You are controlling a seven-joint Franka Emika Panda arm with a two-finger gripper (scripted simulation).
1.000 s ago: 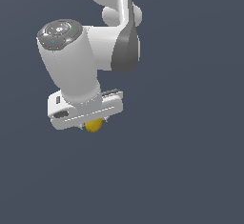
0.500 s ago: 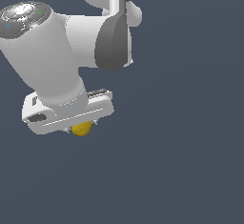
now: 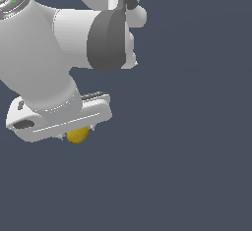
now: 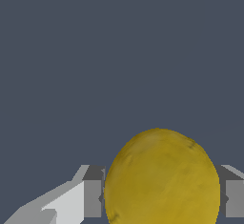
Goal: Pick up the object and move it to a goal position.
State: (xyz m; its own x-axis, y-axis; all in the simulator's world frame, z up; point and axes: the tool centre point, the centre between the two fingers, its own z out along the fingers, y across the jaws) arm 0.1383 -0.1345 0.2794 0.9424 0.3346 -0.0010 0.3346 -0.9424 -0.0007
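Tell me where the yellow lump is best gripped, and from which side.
Across its widest middle, one finger on each flank, as the gripper holds the yellow lump now. It is smooth and roundish, so an off-centre pinch would likely squeeze it out.

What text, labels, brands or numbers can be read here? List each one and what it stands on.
None can be read.
The yellow-orange lump held in the hand is plain, with no print.
The white hand body carries no legible marking.
The coloured specks on the arm's joint cap are too blurred to read as signs.
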